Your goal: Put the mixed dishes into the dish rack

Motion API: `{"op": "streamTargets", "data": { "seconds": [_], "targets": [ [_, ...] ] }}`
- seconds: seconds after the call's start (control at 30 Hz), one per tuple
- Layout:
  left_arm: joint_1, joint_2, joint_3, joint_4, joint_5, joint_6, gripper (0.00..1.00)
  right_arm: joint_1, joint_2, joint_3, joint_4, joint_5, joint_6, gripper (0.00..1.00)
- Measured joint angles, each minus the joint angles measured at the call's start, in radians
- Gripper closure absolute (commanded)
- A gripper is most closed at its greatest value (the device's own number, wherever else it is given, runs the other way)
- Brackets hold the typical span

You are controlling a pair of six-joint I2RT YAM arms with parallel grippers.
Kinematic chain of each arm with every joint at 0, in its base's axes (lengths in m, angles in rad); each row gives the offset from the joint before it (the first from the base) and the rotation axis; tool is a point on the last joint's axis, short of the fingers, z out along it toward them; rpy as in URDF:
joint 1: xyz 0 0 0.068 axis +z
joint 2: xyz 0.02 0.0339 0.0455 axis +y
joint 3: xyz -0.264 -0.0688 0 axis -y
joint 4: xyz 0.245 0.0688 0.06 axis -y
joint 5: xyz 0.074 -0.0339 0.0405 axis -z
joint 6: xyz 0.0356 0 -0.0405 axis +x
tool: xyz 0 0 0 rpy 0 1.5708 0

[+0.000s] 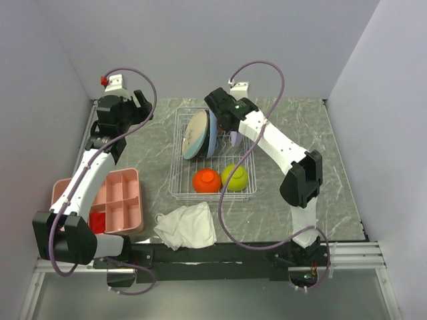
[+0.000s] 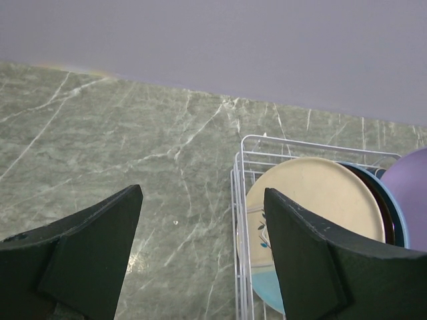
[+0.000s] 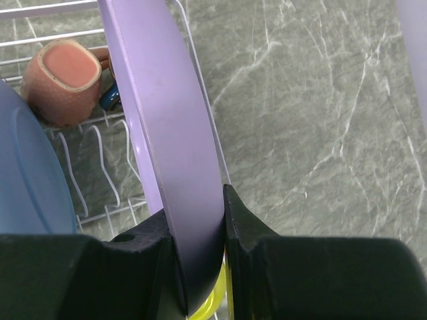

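Note:
The white wire dish rack [image 1: 175, 175] stands mid-table. In it the cream-and-blue plate [image 1: 195, 133] and the light-blue plate [image 1: 211, 137] stand on edge, and the orange bowl [image 1: 207, 180] and lime-green bowl [image 1: 235, 177] sit at the front. My right gripper [image 3: 200, 227] is shut on the rim of the lavender plate [image 3: 167, 120], held upright over the rack beside the light-blue plate [image 3: 30, 180]. The pink mug [image 3: 63, 80] lies in the rack, with a bit of the dark-blue mug [image 3: 110, 97] behind it. My left gripper [image 2: 203, 200] is open and empty above the table, left of the rack [image 2: 239, 200].
A pink divided tray [image 1: 117, 200] sits at the front left. A white cloth [image 1: 187, 225] lies crumpled in front of the rack. Grey walls close in the back and both sides.

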Motion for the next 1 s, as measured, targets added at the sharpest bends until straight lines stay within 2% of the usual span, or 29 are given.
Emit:
{"op": "streamTargets", "data": {
  "seconds": [0.2, 0.5, 1.0],
  "targets": [
    [0.000, -0.002, -0.016, 0.001, 0.008, -0.010, 0.20, 0.036, -0.032, -0.080, 0.064, 0.071, -0.001, 1.00],
    [0.003, -0.012, -0.055, 0.008, 0.026, -0.030, 0.21, 0.051, -0.036, -0.068, -0.003, 0.111, -0.007, 1.00],
    [0.005, -0.012, -0.056, 0.010, 0.046, -0.050, 0.20, 0.060, -0.055, -0.034, -0.029, 0.068, 0.019, 1.00]
  ]
}}
